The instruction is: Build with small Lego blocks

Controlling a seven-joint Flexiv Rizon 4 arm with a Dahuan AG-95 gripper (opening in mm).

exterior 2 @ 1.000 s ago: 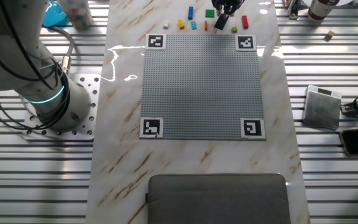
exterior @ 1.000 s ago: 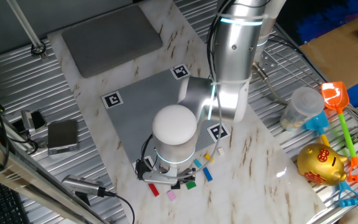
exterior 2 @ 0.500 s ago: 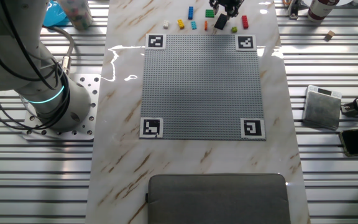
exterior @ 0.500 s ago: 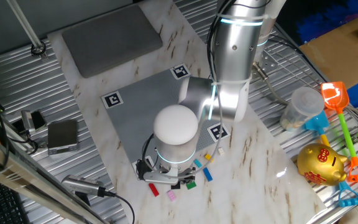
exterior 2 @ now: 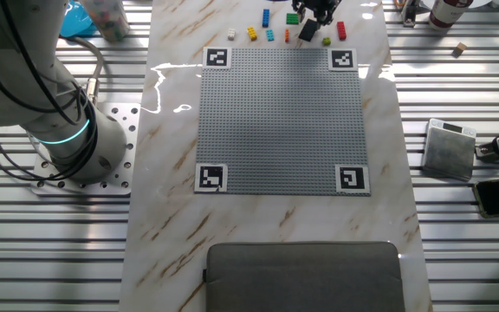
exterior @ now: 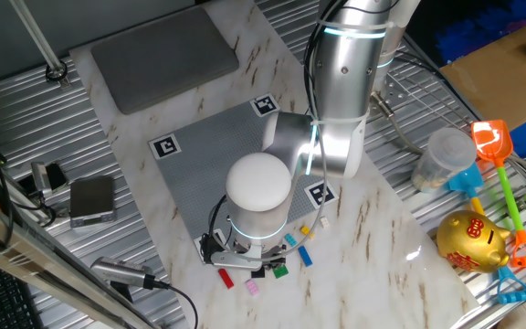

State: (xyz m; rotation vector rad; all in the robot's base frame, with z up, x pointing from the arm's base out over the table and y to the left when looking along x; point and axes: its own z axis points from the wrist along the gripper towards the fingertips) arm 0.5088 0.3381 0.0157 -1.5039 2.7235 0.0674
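Note:
Small Lego blocks lie in a loose row on the marble just beyond the grey studded plate (exterior 2: pixel 280 121): whitish (exterior 2: pixel 230 34), yellow (exterior 2: pixel 252 34), blue (exterior 2: pixel 267 17), orange (exterior 2: pixel 287 35), green (exterior 2: pixel 293 18) and red (exterior 2: pixel 341 31). My gripper (exterior 2: pixel 313 17) reaches down among them at the frame's top edge. It looks shut on the upper end of a tilted black block (exterior 2: pixel 307 32). In one fixed view the white wrist cap (exterior: pixel 258 187) hides most of the gripper (exterior: pixel 259 268). Red (exterior: pixel 226 280), pink (exterior: pixel 253 287), green (exterior: pixel 280 270) and blue (exterior: pixel 305 257) blocks show around it.
A dark grey pad (exterior 2: pixel 301 273) lies at the plate's opposite end. The arm's base (exterior 2: pixel 59 130) stands on the metal slats beside the marble. A gold piggy bank (exterior: pixel 471 239), a toy spade (exterior: pixel 491 146) and a plastic cup (exterior: pixel 441 157) sit to one side, and a small grey box (exterior 2: pixel 449 147) to the other.
A second ago the gripper stood in the same place, and the black block was where it is now. Nothing has moved in the last half second.

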